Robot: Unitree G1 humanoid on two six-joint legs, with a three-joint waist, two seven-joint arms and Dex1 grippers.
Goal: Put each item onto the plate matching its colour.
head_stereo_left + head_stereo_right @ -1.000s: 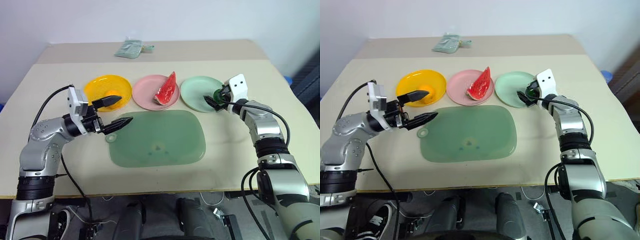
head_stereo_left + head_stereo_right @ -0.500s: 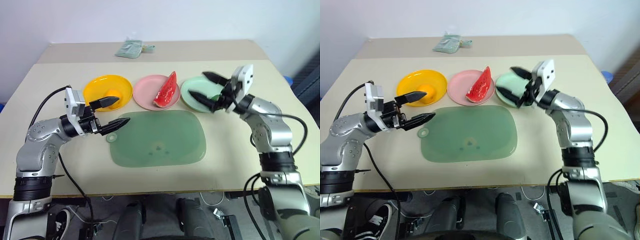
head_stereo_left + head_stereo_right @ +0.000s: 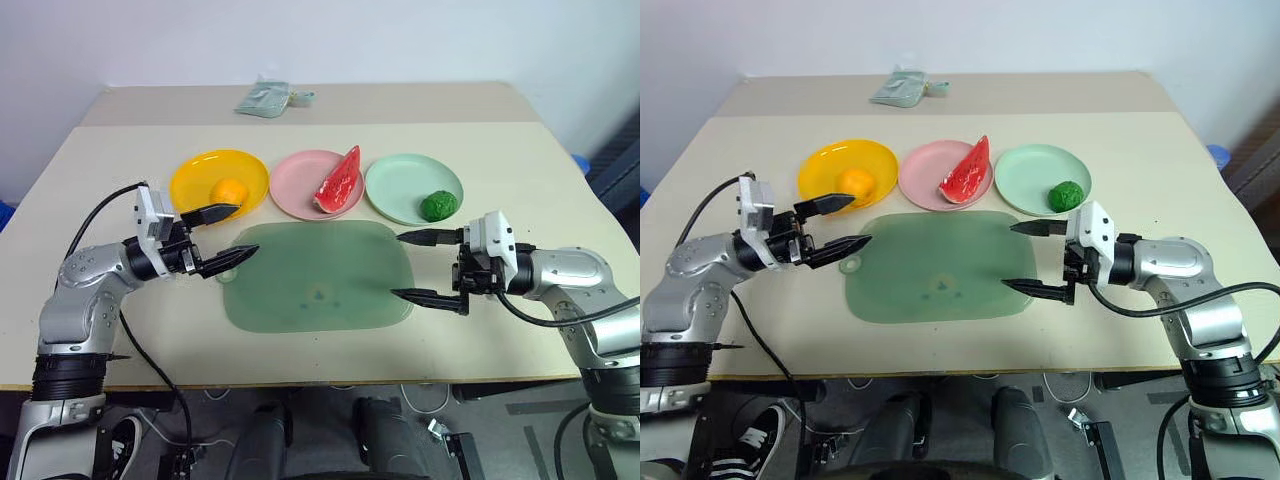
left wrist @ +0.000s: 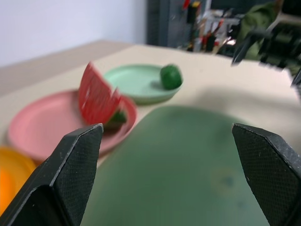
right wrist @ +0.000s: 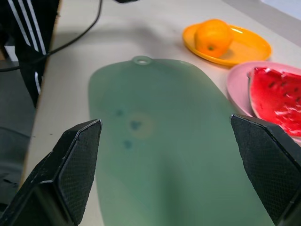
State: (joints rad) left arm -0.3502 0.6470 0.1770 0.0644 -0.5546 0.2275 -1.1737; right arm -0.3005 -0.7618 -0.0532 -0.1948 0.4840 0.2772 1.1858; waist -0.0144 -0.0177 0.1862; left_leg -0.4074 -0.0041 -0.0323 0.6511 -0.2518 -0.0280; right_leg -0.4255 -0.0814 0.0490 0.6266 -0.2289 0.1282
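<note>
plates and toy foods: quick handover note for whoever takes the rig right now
Left end effector: open, holds nothing, over the far-left corner of the green mat.
Right end effector: open, holds nothing, at the mat's right edge.
Orange fruit lies on the yellow plate.
Watermelon wedge lies on the pink plate.
Dark-green lump lies on the mint green plate.
Done: all three items sit on matching plates.
Left: no item to move, as far as the views show.

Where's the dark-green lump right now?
In the left eye view the dark-green lump lies on the mint green plate, near its right front edge. That plate is the rightmost of the three, next to the pink plate holding the watermelon wedge.
</note>
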